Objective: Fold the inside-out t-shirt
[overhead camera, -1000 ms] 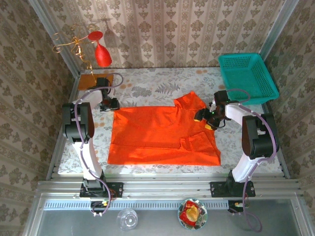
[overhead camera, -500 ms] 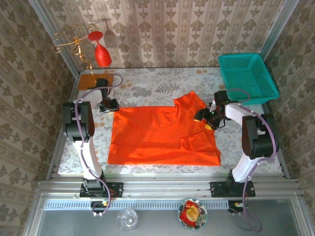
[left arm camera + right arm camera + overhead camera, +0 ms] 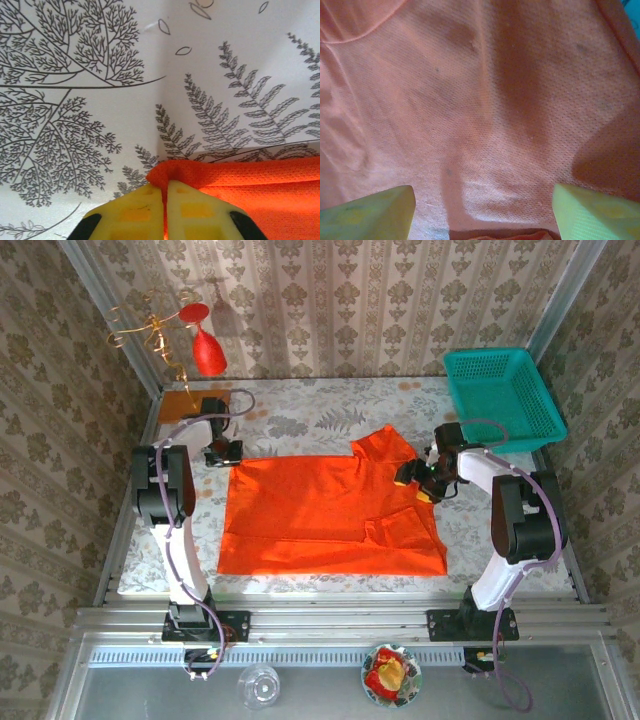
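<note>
**Left end effector (image 3: 228,452) clenched on a corner of the bright orange-red cloth t-shirt (image 3: 330,520)**

From where I stand, the soft, wrinkly shirt lies spread nearly flat across the middle of the fern-printed white desk (image 3: 300,415), between the two arms. A flap of it juts toward the far side at its right end.

The left end effector sits at the shirt's far-left corner. In its wrist view the yellow fingers (image 3: 137,210) are pressed together, with a bunched lip of orange mesh (image 3: 240,185) caught at their tips and bare desk beyond.

The right end effector (image 3: 420,480) is at the shirt's right edge, just beside that flap. Its jaws stand released and wide apart, and its wrist view shows the pale fingertips (image 3: 375,210) low over the cloth (image 3: 485,100), gripping nothing.

A teal plastic mesh basket (image 3: 503,395) sits at the far-right corner of the desk, well apart from the shirt.
</note>
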Motion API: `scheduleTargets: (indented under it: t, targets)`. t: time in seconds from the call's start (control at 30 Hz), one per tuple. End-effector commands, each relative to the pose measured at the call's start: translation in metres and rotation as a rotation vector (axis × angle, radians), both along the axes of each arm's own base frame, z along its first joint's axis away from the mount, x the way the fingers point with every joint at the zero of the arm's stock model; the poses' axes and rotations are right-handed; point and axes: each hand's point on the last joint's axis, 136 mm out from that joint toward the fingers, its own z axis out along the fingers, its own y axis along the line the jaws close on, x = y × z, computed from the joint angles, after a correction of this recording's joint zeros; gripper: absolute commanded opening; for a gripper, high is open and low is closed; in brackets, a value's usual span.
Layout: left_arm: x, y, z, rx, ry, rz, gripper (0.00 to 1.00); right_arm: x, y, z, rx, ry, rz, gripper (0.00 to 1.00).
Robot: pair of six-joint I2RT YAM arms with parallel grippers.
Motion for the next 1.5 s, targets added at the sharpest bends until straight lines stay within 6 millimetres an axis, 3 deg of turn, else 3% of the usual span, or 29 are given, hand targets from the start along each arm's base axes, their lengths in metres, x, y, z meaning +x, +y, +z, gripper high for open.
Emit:
scheduleTargets:
  t: [0.0, 0.27, 0.4, 0.63, 0.83, 1.1, 1.47]
  targets:
    - [-0.012, -0.005, -0.017, -0.001, 0.064, -0.025, 0.05, 0.014, -0.003, 0.011, -0.041, -0.035, 0.033, 0.73]
    - [-0.011, -0.005, -0.012, 0.000, 0.040, -0.027, 0.00, 0.065, -0.017, 0.034, -0.200, -0.159, 0.169, 0.63]
    - [-0.011, -0.005, -0.009, -0.002, 0.022, -0.029, 0.00, 0.098, -0.020, 0.038, -0.273, -0.227, 0.287, 0.51]
    - [-0.010, -0.005, -0.002, 0.001, 0.007, -0.030, 0.00, 0.145, -0.014, 0.030, -0.335, -0.280, 0.460, 0.40]
    - [-0.009, -0.008, 0.002, -0.009, 0.001, -0.036, 0.00, 0.175, 0.004, 0.019, -0.311, -0.293, 0.539, 0.38]
    - [-0.007, -0.011, 0.005, -0.018, 0.004, -0.045, 0.00, 0.207, 0.019, 0.007, -0.289, -0.308, 0.568, 0.36]
    - [-0.004, -0.016, 0.005, -0.028, 0.007, -0.061, 0.00, 0.212, 0.028, -0.011, -0.309, -0.276, 0.603, 0.32]
